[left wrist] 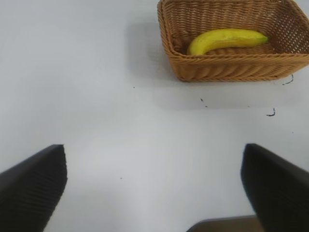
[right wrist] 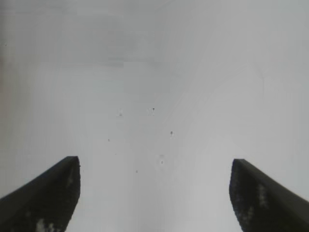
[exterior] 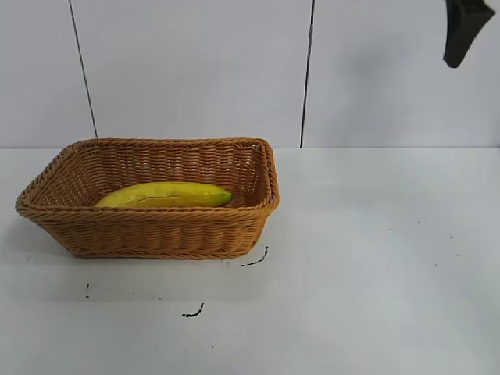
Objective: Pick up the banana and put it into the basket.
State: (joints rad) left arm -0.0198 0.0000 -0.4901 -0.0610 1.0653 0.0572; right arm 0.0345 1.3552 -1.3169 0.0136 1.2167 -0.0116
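The yellow banana (exterior: 166,194) lies inside the tan wicker basket (exterior: 156,234) at the left of the table. Both also show in the left wrist view: the banana (left wrist: 224,39) and the basket (left wrist: 231,67). My left gripper (left wrist: 154,169) is open and empty, well away from the basket over bare table; it is out of the exterior view. My right gripper (right wrist: 154,174) is open and empty over bare table; only a dark tip of it (exterior: 464,31) shows high at the upper right of the exterior view.
The white table (exterior: 375,258) has small black marks (exterior: 255,260) in front of the basket. A pale wall with vertical seams stands behind.
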